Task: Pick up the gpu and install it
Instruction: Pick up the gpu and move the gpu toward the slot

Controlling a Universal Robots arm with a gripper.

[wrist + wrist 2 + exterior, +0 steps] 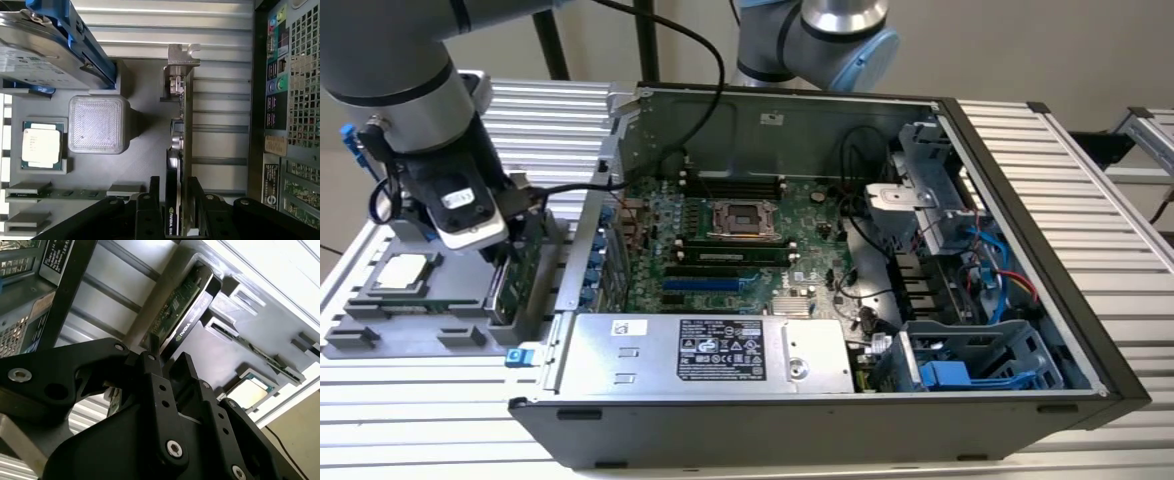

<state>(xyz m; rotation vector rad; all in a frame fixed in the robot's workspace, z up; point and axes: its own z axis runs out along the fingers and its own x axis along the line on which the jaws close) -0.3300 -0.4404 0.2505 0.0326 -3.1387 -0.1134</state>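
The gpu [511, 285] stands on edge in a slot of the grey parts tray [374, 340], just beside the open computer case [1067, 330] on the exterior view's left. Both wrist views show its green board [184, 125], black shroud [197, 305] and silver end bracket [182, 55]. My gripper [496, 255] hangs straight over the card. Its black fingers [145, 210] straddle the card's end farthest from the bracket without gripping it, so the gripper [174, 184] [168, 350] is open around the gpu. The card rests in its slot.
On the tray also lie a square CPU chip [41, 145], a memory stick [65, 192], a grey block [97, 125] and a silver hard drive with blue clips [45, 45]. Inside the case are the motherboard [734, 250] and a power supply [707, 350]. The case wall [280, 125] runs close beside the card.
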